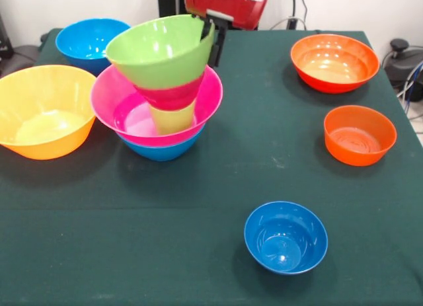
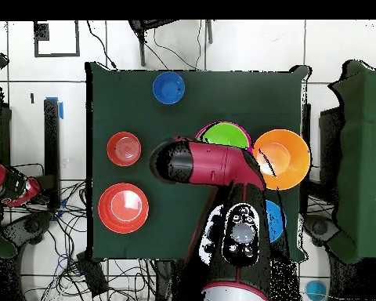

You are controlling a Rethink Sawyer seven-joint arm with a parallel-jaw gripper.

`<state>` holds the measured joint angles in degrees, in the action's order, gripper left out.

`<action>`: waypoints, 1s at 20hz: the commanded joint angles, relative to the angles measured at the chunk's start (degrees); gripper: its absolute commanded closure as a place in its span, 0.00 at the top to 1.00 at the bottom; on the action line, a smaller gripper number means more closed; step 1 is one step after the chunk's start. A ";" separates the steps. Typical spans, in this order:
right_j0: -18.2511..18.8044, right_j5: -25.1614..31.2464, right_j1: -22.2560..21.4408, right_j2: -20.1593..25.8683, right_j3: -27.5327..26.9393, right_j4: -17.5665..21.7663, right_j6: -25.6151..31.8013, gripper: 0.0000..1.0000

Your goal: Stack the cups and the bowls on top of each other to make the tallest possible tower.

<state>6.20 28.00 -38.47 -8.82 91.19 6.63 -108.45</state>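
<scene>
Front view shows, nearest the camera, a small blue bowl point(image 1: 285, 237) alone and upright on the green table point(image 1: 198, 253). Farther back on the right sits a medium red-orange bowl point(image 1: 359, 135), and beyond it a larger orange-red bowl point(image 1: 334, 62). At the left, a big orange-yellow bowl point(image 1: 45, 110) sits just beside the tower point(image 1: 158, 94): a blue bowl point(image 1: 160, 149) at the bottom, a pink bowl point(image 1: 125, 108) nested in it, a yellow bowl hanging inside, a crimson bowl point(image 1: 170, 96) on the yellow bowl, and a green bowl point(image 1: 158, 51) tilted on top. The gripper point(image 1: 213, 35) pinches the green bowl's right rim, fingers clamped on it. Behind the tower rests another blue bowl point(image 1: 89, 41).
</scene>
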 commanded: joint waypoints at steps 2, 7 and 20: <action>-2.64 -1.48 5.22 4.84 3.55 -0.59 -7.86 0.00; -4.22 -0.72 5.24 2.95 2.53 -0.59 -8.51 0.00; -6.04 2.65 6.06 -1.14 -0.20 0.41 -7.51 0.00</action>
<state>1.61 27.39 -37.31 -12.16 90.60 6.60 -108.45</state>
